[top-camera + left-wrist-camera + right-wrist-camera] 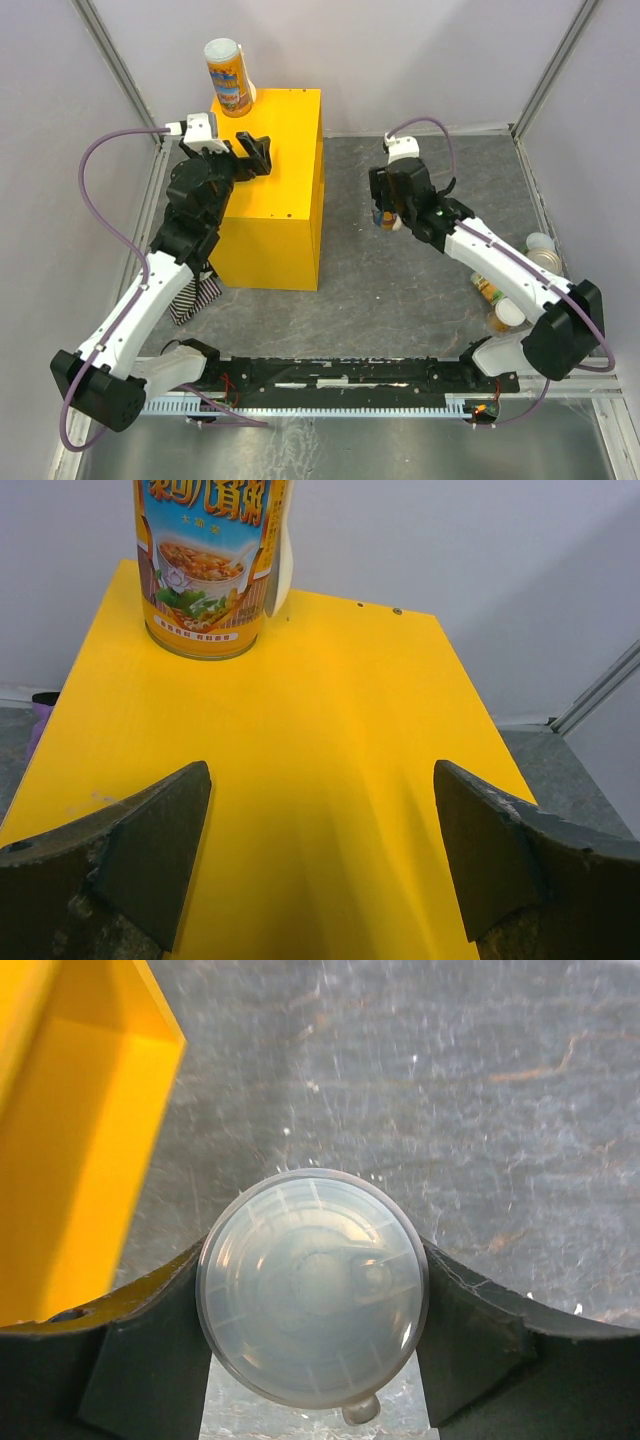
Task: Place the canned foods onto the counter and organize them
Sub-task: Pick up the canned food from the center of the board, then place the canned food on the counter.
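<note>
Top external view: one tall cylindrical can with an orange-and-yellow label (228, 78) stands upright at the far left corner of the bright yellow rectangular box (285, 190), so only a first placement looks done. The left tool (252, 155) hangs over the box top with its jaws spread wide and nothing between them, the placed can well ahead of it in the left wrist view.

The right tool (388, 212) is out over the grey speckled table (400, 290), to the right of the box and apart from it. Its fingers press both sides of a small can with a translucent white plastic lid (312, 1290); whether that can is off the table I cannot tell.

Four more cans (507, 315) seem to sit clustered at the table's right edge, partly hidden by the right arm, one apparently lying on its side. By my reckoning the job is early: one can up, one in hand, the cluster left to carry over and line up.
</note>
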`<state>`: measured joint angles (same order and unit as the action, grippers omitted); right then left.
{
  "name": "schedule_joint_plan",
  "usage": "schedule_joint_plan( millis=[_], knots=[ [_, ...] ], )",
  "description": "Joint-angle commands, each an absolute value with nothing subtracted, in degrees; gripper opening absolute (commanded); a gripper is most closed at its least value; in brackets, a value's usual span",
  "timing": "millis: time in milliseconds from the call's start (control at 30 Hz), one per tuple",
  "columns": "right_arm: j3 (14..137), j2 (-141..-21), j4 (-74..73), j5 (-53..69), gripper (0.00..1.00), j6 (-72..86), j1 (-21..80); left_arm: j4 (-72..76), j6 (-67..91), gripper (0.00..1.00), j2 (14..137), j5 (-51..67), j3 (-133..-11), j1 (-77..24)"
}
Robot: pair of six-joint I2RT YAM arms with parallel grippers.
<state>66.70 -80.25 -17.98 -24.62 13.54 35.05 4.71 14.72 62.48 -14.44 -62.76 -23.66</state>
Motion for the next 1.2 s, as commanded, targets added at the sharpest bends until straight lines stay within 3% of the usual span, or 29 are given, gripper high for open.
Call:
schedule_joint_plan(
  millis=[0,667,1167],
  knots=[
    [77.37,-75.30,-17.25,-25.82,0.07,12.40,35.92,5.43,18.24,0.98,61.21,-13.50,-61.19,-23.82],
    [106.45,-81.89,-25.15,-27.04,0.07,7.61,42.90,5.75,18.37,0.96,57.88,-9.37,-60.61,-23.94],
    [128.25,-92.51,-26.54,-34.35,0.07,-1.65,55.69,6.68,15.56,0.96,53.69,-5.43,-59.93,-23.91]
  ],
)
